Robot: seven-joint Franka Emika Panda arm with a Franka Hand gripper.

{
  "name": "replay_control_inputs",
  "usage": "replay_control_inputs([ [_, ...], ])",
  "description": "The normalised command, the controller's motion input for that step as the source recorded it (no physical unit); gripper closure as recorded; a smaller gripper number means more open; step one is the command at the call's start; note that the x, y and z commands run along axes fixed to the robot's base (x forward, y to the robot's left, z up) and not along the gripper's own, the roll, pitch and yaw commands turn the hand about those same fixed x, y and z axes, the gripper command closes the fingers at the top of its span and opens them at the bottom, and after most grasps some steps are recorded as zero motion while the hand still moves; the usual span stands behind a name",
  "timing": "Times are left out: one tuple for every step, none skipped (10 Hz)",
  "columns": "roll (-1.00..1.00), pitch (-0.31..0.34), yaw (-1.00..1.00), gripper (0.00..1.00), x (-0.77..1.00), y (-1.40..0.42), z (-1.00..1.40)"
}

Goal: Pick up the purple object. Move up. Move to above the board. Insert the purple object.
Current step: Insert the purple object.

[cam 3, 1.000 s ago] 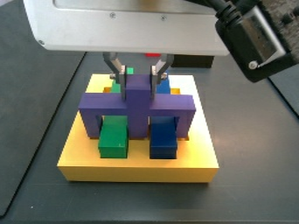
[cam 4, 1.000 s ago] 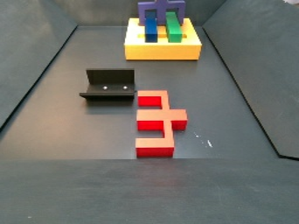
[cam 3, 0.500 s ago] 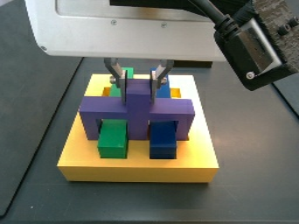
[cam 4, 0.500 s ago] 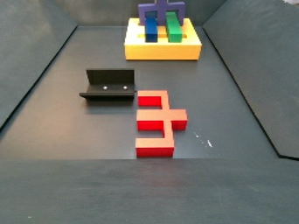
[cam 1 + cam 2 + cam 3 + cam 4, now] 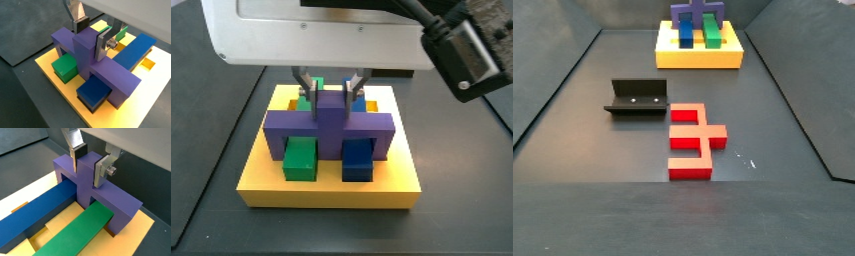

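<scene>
**Purple piece seated across the bars, jaws at its post**

The board (image 5: 329, 190) lies at the far end of the dark worktop (image 5: 593, 130) in a side view, close to the back wall, with open floor on both flanks. In front of it, well apart, stand the fixture (image 5: 639, 97) and a red stepped block (image 5: 692, 140); a bare strip of worktop runs between those two and the board.

The purple object (image 5: 327, 124) sits on the board, its crossbar bridging the green bar (image 5: 301, 155) and the blue bar (image 5: 360, 157), with its legs down on the yellow surface outside them. Yellow margin shows all round the piece, and a small open slot (image 5: 147, 63) lies beside the blue bar.

The gripper (image 5: 329, 82) comes straight down from above, under a large white housing that fills the upper part of the close side view. Both wrist views show the silver fingers (image 5: 101, 170) flanking the raised central post, pads flat against its two sides; the jaws are narrowly set and closed on the purple object (image 5: 90, 55).

The wrist views and the close side view show that contact and the bars running beneath the crossbar (image 5: 100, 193). The side view from the far end (image 5: 696, 14) shows the purple crossbar and legs, with the gripper out of sight.
</scene>
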Motion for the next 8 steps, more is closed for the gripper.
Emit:
replay_control_inputs([
  [-0.03,-0.011,0.08,1.0,0.13,0.0,-0.11],
  [-0.02,-0.039,0.07,1.0,0.05,0.0,-0.17],
  [0.0,-0.094,0.0,1.0,0.0,0.0,-0.27],
  [-0.12,-0.15,0.04,1.0,0.0,0.0,-0.25],
  [-0.06,-0.06,0.25,1.0,0.15,-0.11,-0.2],
  [-0.03,-0.049,0.23,1.0,0.13,-0.06,-0.21],
  [-0.03,-0.06,0.1,1.0,0.1,0.0,-0.2],
  [-0.04,-0.067,0.08,1.0,0.11,0.0,-0.2],
])
